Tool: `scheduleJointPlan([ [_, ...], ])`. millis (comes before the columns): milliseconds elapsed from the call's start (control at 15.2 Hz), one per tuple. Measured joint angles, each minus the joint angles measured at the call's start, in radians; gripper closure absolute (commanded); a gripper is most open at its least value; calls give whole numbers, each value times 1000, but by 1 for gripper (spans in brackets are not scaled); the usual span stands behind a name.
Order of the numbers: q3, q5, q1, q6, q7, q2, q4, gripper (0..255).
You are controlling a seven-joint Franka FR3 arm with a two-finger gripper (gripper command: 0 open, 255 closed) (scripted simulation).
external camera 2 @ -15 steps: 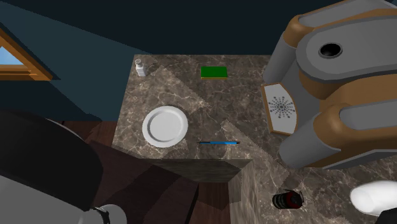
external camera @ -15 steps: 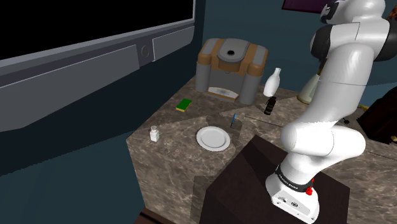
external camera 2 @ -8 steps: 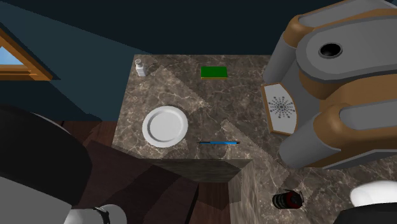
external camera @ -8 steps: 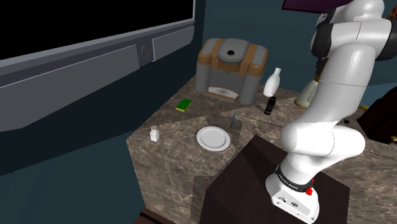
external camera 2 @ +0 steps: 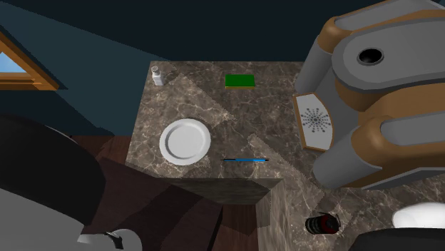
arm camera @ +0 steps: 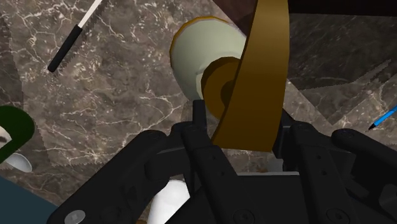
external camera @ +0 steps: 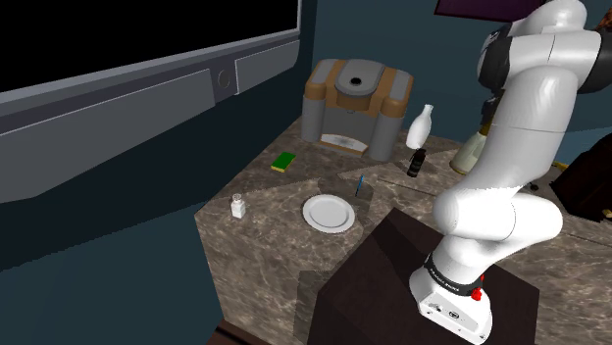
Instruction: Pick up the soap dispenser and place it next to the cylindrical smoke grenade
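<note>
My gripper (arm camera: 242,121) is shut on the soap dispenser (arm camera: 210,54), a cream body with a brown pump head; the black fingers clasp the pump from both sides, above the marble counter (arm camera: 127,95). In the shoulder view the cream dispenser (external camera: 469,151) hangs partly hidden behind the white arm, a little to the right of the smoke grenade (external camera: 416,163). The grenade is a short dark cylinder standing on the counter in front of a white bottle (external camera: 424,124). From above, the grenade (external camera 2: 321,225) shows a red band, with the white bottle (external camera 2: 421,216) to its right.
A grey and brown machine (external camera: 355,102) stands at the back of the counter. A white plate (external camera: 329,212), a blue pen (external camera: 360,183), a green pad (external camera: 283,161) and a small shaker (external camera: 237,205) lie nearer the shoulder view's left. The dark stand (external camera: 412,284) fills the lower right.
The dispenser has shifted toward the shoulder view's left and slightly down, closer to the grenade. A dark shape has come in at the second exterior view's lower right edge.
</note>
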Motion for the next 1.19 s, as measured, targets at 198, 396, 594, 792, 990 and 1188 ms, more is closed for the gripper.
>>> scheduleJointPlan([
  [198,2,4,0,39,-5,5,-35,255],
  [396,3,7,4,77,-8,6,-73,255],
  [594,7,16,2,116,-13,20,-100,255],
  [792,11,21,4,152,-15,26,-132,255],
  [990,16,33,1,185,-22,44,-150,255],
  [1188,20,42,-1,215,-27,56,-170,255],
])
